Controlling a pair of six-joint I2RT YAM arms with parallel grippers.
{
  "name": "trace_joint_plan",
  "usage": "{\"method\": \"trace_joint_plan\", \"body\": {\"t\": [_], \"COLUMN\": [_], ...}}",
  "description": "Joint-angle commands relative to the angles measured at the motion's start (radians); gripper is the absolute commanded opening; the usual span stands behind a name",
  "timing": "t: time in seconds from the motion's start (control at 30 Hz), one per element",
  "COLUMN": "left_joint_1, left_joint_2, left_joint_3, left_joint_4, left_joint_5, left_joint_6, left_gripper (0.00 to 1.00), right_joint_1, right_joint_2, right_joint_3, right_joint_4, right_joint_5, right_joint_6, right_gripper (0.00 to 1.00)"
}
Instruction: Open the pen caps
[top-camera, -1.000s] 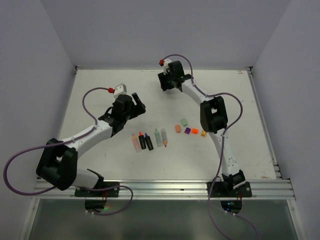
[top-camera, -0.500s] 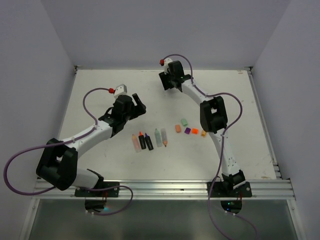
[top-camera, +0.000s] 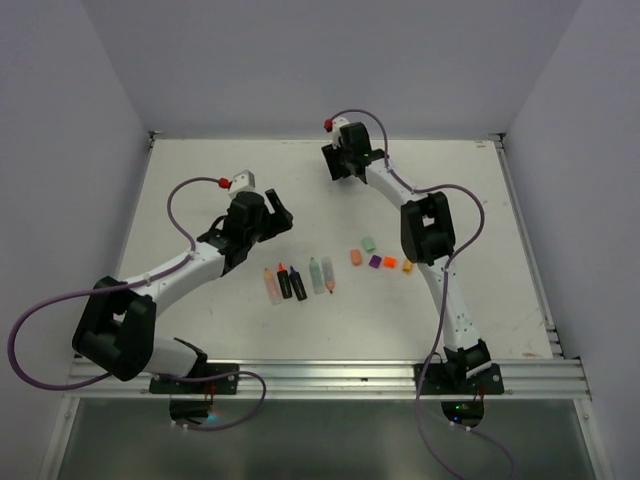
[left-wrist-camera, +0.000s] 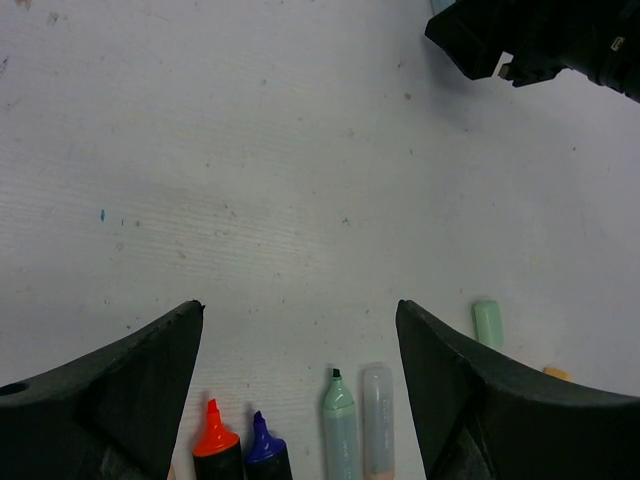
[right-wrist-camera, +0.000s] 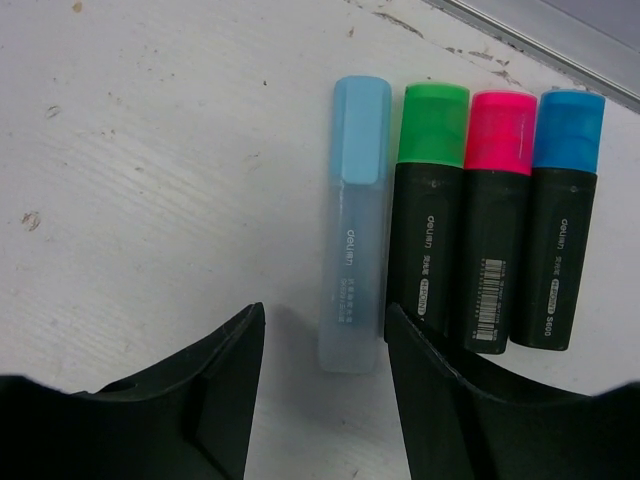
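Note:
In the right wrist view four capped pens lie side by side: a pale translucent one with a cyan cap, then black ones with a green cap, a pink cap and a blue cap. My right gripper is open just short of the pale pen's end and holds nothing. My left gripper hangs open and empty above uncapped pens: orange tip, purple tip, green pen, pale pen. From above, loose caps lie mid-table: orange, green, purple.
The uncapped pens lie in a row between the arms in the top view. The right gripper is at the far centre, the left gripper left of centre. A metal rail runs beyond the capped pens.
The right gripper has edged slightly to the right at the back of the table. The left arm has barely moved. Both grippers stay as wide as before.

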Motion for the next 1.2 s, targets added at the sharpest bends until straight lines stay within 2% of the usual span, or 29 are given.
{"method": "trace_joint_plan", "body": {"t": [0.0, 0.27, 0.67, 0.87, 0.97, 1.0, 1.13, 1.17], "left_joint_1": [-0.007, -0.007, -0.007, -0.007, -0.007, -0.005, -0.002, 0.005], "left_joint_2": [-0.019, -0.022, -0.048, -0.067, -0.071, -0.071, -0.065, -0.064], "left_joint_3": [-0.017, -0.023, -0.044, -0.053, -0.055, -0.053, -0.024, -0.014], "left_joint_4": [0.042, 0.038, 0.025, 0.010, 0.009, 0.007, -0.033, -0.036], "left_joint_5": [0.006, 0.005, 0.005, 0.006, 0.019, 0.026, 0.058, 0.092], "left_joint_6": [0.012, 0.012, 0.007, 0.009, 0.009, 0.016, 0.033, 0.035], "left_gripper": [0.80, 0.80, 0.80, 0.80, 0.80, 0.80, 0.81, 0.81], "right_joint_1": [-0.014, -0.014, -0.012, -0.012, -0.012, -0.012, -0.001, 0.003], "right_joint_2": [0.006, 0.015, 0.012, 0.028, 0.034, 0.032, -0.029, -0.085], "right_joint_3": [0.039, 0.030, -0.010, -0.003, 0.005, 0.005, -0.067, -0.131], "right_joint_4": [0.001, -0.017, -0.037, -0.054, -0.055, -0.057, -0.022, 0.007], "right_joint_5": [-0.004, -0.014, -0.093, -0.095, -0.092, -0.087, -0.086, -0.077], "right_joint_6": [0.010, 0.010, 0.015, 0.019, 0.027, 0.027, 0.029, 0.035], "right_gripper": [0.56, 0.52, 0.39, 0.21, 0.08, 0.00, 0.00, 0.00]}}
